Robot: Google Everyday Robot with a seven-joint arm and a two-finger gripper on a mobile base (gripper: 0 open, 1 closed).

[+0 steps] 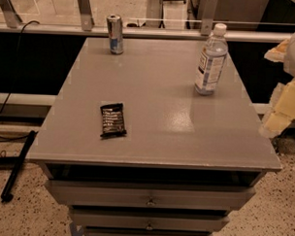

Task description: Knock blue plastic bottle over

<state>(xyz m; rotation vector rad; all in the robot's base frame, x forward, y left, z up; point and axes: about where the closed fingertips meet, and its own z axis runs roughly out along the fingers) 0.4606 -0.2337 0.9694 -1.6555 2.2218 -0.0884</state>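
Note:
The blue plastic bottle [211,60] stands upright on the grey table top [158,101], toward the back right. It is clear bluish plastic with a white cap and a white-blue label. My gripper [284,107] is at the right edge of the view, beside the table's right edge, to the right of the bottle and nearer the front, apart from it. Only pale yellowish parts of it show.
A silver-blue metal can [115,34] stands at the back left of the table. A dark snack bar wrapper [113,119] lies flat at the front left. Drawers [149,198] sit under the top. A railing runs behind the table. A black cable lies on the floor at left.

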